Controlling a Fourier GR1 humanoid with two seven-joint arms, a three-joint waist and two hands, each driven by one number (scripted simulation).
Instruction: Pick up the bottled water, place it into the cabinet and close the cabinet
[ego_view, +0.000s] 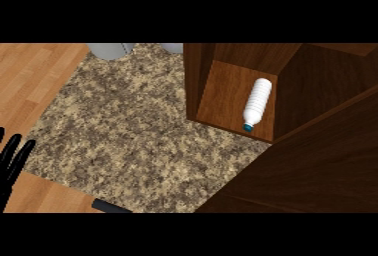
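— Left hand (13, 160): low at the view's left edge, fingers straight and spread, pointing up, holding nothing. Resting there, well apart from everything else.

— And the right hand?

— Nowhere in view.

— Bottled water (257, 104)?

— Lying on its side inside the cabinet (221, 65), on the wooden floor of the open compartment, close to the inner wall on the right. White ribbed body, teal cap pointing toward the front edge.

— Cabinet door (317, 165)?

— Swung open, a dark wooden panel filling the lower right of the view.

— Anything else?

— Speckled granite counter (133, 130) under the cabinet. Grey object (109, 50) at the counter's far edge, cut off at the top.
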